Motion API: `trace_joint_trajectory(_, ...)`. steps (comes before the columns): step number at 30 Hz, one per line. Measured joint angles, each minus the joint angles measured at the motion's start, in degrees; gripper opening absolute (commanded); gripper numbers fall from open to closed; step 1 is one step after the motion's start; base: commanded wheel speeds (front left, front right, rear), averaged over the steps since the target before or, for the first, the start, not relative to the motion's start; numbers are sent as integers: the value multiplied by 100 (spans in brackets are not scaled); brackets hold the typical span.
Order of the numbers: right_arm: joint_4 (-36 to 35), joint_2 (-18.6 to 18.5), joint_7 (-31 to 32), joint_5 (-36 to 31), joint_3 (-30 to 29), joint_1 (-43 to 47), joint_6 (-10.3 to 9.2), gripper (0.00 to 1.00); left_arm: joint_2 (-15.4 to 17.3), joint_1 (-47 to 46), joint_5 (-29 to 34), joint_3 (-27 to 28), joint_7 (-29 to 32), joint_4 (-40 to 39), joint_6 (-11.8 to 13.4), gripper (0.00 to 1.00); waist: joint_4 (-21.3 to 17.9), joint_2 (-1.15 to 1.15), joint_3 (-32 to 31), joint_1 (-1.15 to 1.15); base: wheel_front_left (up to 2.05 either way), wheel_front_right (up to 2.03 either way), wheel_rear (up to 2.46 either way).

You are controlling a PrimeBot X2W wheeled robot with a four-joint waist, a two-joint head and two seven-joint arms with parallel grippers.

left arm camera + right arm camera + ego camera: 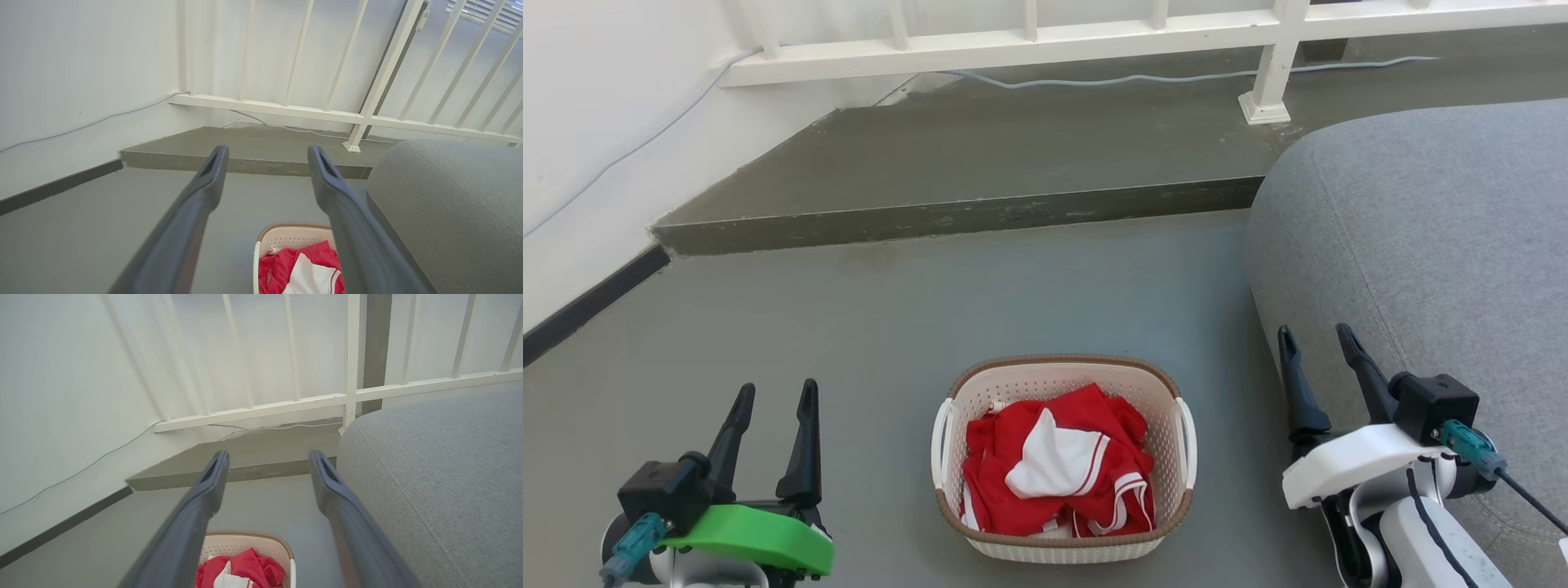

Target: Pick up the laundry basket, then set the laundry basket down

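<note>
Left hand [778, 386] and right hand [1315, 329] both spread open, empty, either side of laundry basket [1063, 361] on floor [849, 327]. Likely light, stiff plastic; side handles [942, 441] now free.

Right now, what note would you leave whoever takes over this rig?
Cream-white perforated plastic, brown-rimmed laundry basket sits on the grey floor, holding red-and-white clothing, already lifted and set back down.
Left gripper: open, empty, left of it.
Right gripper: open, empty, right of it, by the grey fabric sofa.
Done: basket picked up and set down. Left: just close the empty grippers.
</note>
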Motion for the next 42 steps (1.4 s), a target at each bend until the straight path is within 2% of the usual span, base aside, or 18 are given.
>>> trace_joint_trajectory(3, 0, 4, 0, -40, -21, 3, 3, 100, -26, 2, -10, -2, 0, 51, -8, 100, 2, 0, -8, 0, 0, 0, 0)
trace_joint_trajectory(4, 16, 9, 2, -37, -20, 5, 2, 0, -45, 7, -33, -13, 2, 105, -7, 0, 2, 0, -11, 0, 0, 0, 0)
trace_joint_trajectory(9, 332, 66, 21, -18, 35, 291, 1, 0, -190, 123, -38, -57, 29, 466, -7, 0, 2, 0, -11, 0, 0, 0, 0)
trace_joint_trajectory(15, 325, 98, 30, 248, -19, 331, 67, 0, -190, 126, -342, -14, 126, 502, -7, 0, 10, 0, -14, 0, 0, 0, 0)
trace_joint_trajectory(32, 266, 177, 366, 1629, -403, 327, 246, 0, -210, 119, -1534, 182, 480, 526, -7, 0, 41, 0, -18, 0, 0, 0, 0)
trace_joint_trajectory(42, 258, 185, 573, 2430, -657, 322, 414, 0, -234, 100, -2253, 334, 714, 548, -7, 0, 59, 0, -21, 0, 0, 0, 0)
